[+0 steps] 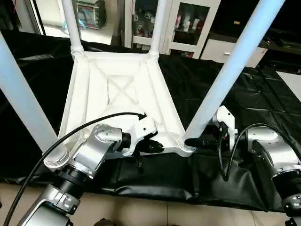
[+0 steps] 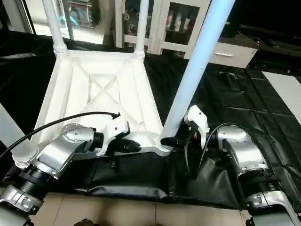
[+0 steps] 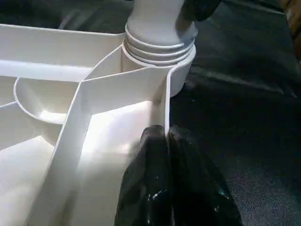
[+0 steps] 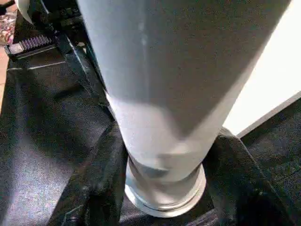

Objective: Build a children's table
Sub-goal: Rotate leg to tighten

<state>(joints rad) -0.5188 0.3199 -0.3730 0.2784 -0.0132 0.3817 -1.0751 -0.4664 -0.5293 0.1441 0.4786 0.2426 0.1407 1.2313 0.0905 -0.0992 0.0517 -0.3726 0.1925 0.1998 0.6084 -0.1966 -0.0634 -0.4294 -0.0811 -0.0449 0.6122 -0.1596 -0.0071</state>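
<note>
The children's table top [image 1: 117, 89] lies upside down on a black mat, its X-ribbed underside facing up. Four white legs stand in its corner sockets: two far ones [image 1: 71, 23] [image 1: 157, 26], a near left one [image 1: 23, 108] and a near right one [image 1: 225, 70]. My left gripper [image 1: 157, 147] is shut on the top's near rim [image 3: 162, 94], one finger on each side of the thin wall, close to the near right socket [image 1: 186, 147]. My right gripper [image 1: 190, 141] clasps the near right leg just above its socket, with its fingers [image 4: 101, 174] against both sides of the tube.
The black quilted mat [image 1: 244, 94] covers the floor around the table, and its front edge folds over beige tiles [image 1: 164, 212] near me. Glass-door cabinets [image 1: 188, 23] and a white drawer unit [image 1: 221, 49] stand at the back.
</note>
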